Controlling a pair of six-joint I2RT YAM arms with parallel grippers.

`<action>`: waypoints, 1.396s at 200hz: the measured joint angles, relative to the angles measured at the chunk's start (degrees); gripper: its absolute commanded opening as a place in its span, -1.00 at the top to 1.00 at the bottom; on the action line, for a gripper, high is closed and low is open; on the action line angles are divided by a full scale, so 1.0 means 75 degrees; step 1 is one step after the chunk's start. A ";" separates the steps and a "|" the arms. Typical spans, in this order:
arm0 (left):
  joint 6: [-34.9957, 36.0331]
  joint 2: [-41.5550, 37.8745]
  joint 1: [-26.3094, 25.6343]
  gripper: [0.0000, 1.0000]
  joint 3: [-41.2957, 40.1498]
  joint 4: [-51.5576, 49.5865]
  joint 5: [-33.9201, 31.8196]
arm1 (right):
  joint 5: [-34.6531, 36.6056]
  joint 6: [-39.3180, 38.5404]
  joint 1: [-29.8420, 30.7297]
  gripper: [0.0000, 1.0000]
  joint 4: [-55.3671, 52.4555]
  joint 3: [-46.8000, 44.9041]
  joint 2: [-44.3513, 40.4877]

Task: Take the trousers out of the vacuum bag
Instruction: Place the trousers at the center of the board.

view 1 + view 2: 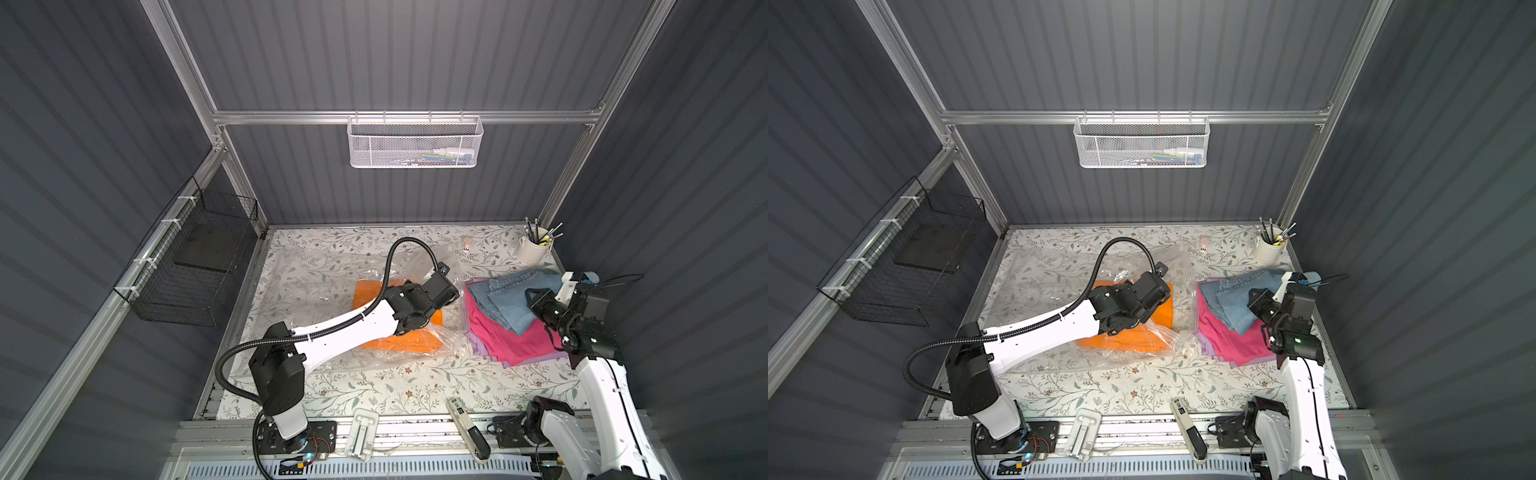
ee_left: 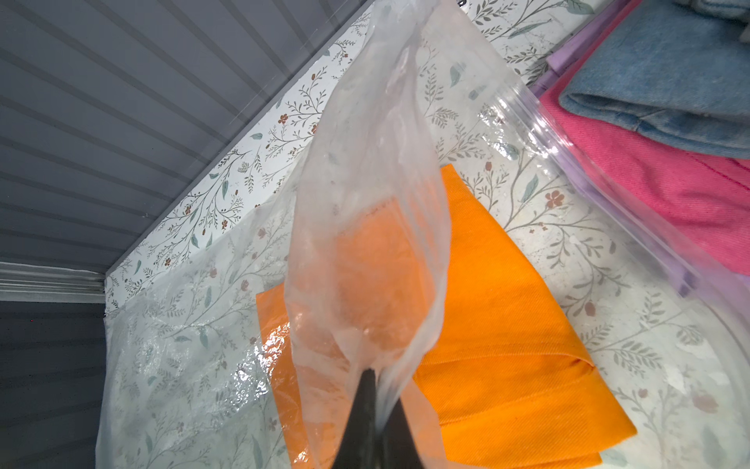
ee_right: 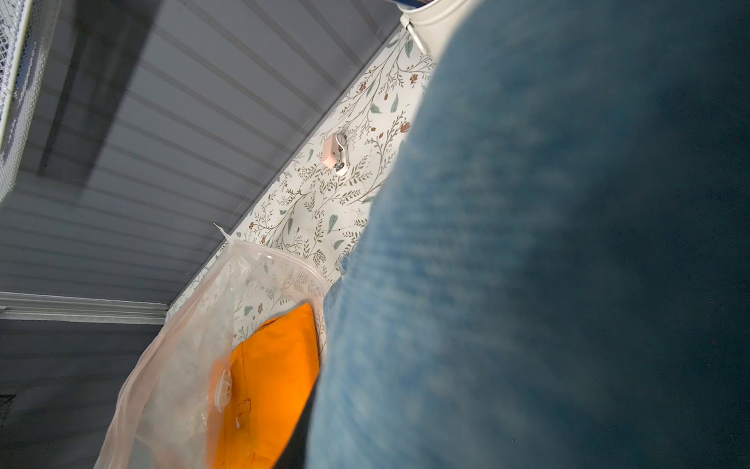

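Orange trousers point(image 2: 507, 304) were the only pair inside the vacuum bag point(image 1: 316, 270), lying flat on the surface point(image 1: 374, 386). Your left hand point(image 2: 375, 383) was shut tight on a fold of the clear plastic and held it up like a little tent. I think that was to keep the bag's mouth open, so the orange pair could slide out. Your right hand point(image 1: 534, 301) was moving in the air above the pile just beside the bag's open end and looked clamped on the blue denim trousers point(image 1: 507, 299). The denim lay on top of the pink trousers point(image 1: 511, 340), with the lilac trousers point(image 1: 482, 347) at the bottom. Those three were already out, stacked close to the bag, probably so each trip was short.
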 measured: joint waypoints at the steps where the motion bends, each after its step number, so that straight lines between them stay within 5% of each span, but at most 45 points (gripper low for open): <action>1: 0.0000 0.0000 0.0000 1.00 0.0000 0.0000 0.0000 | 0.0003 0.0000 0.0000 0.98 0.0000 -0.0006 -0.0009; 120: 0.0009 0.0000 0.0000 1.00 0.0000 0.0029 0.0195 | 0.0210 0.0289 -0.0035 0.90 -0.0358 -0.1128 -0.0930; 279: 0.0029 0.0000 0.0020 1.00 0.0000 0.0090 0.0227 | 0.0548 0.0985 -0.0035 0.28 -0.0694 -0.2579 -0.1737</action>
